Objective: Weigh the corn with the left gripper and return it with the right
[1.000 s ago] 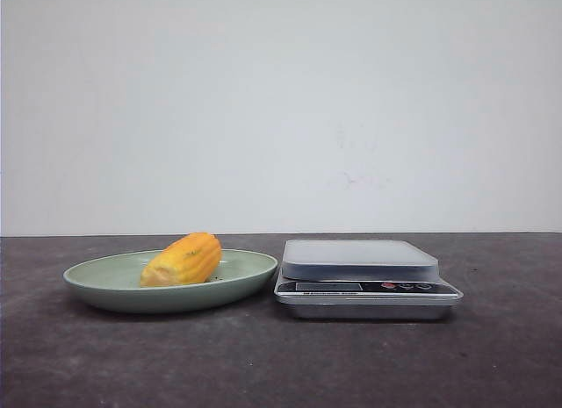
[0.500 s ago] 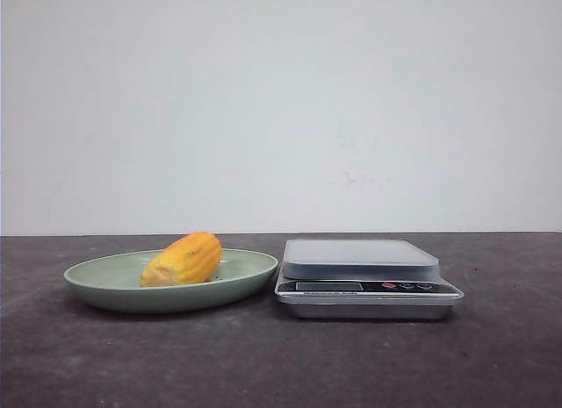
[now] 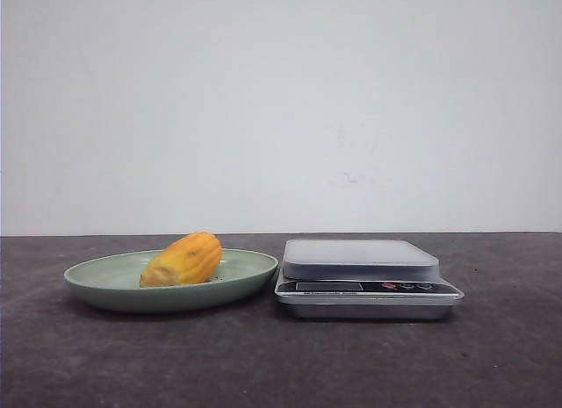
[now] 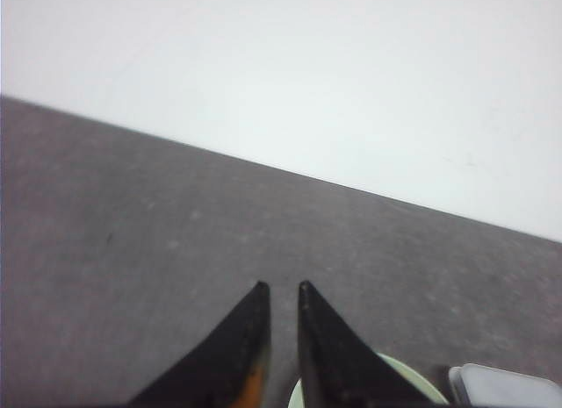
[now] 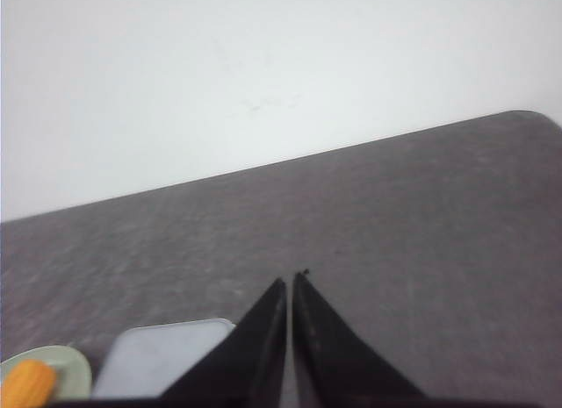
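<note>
The corn (image 3: 183,260), a stubby yellow-orange cob, lies on a pale green plate (image 3: 105,289) at the left of the dark table. To its right stands a silver kitchen scale (image 3: 360,259) with nothing on its platform. Neither arm shows in the front view. In the left wrist view my left gripper (image 4: 281,287) hangs over bare table with a narrow gap between its black fingers and nothing in it; the plate's rim (image 4: 413,379) peeks out beside one finger. My right gripper (image 5: 292,276) has its fingers nearly touching, with the scale (image 5: 162,355) and the corn (image 5: 29,383) off to one side.
A plain white wall stands behind the table. The scale's display and buttons (image 3: 404,286) face the front. A corner of the scale (image 4: 505,386) shows in the left wrist view. The table's far right corner (image 5: 527,118) shows in the right wrist view.
</note>
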`<state>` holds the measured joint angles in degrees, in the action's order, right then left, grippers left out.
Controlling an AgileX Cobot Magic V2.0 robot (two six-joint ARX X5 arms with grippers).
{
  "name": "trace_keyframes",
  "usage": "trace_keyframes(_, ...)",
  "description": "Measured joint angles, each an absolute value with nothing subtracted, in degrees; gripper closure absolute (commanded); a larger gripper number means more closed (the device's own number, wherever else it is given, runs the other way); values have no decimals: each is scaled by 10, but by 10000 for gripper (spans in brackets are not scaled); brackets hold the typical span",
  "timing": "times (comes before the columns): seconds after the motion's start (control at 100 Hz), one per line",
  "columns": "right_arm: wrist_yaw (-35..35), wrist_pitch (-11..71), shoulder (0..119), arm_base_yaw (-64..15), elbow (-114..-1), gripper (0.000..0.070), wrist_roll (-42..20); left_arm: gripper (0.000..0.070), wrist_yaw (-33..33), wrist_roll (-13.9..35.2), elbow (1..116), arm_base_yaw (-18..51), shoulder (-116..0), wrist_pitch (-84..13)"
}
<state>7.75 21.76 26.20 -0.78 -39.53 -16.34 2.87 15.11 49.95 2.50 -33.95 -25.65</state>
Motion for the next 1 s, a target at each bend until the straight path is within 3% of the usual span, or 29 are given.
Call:
trace_keyframes(0.04, 79, 227, 280, -13, -421, 309, -155, 307, 36, 142, 542, 25, -365, -281)
trace_keyframes(0.08, 79, 233, 293, -19, -441, 165, -148, 177, 45, 136, 578, 25, -386, -303)
trace_keyframes(0.14, 80, 239, 312, -29, -470, 80, -138, 115, 57, 129, 618, 25, -409, -330)
trace_keyframes(0.38, 91, 256, 347, -53, -500, 80, -120, 150, 122, 124, 652, 32, -450, -357)
trace_keyframes(0.65, 93, 283, 355, -72, -501, 80, -100, 150, 117, 124, 652, 110, -514, -350)
trace_keyframes(1.0, 95, 303, 355, -88, -501, 80, -94, 155, 89, 120, 652, 192, -708, -325)
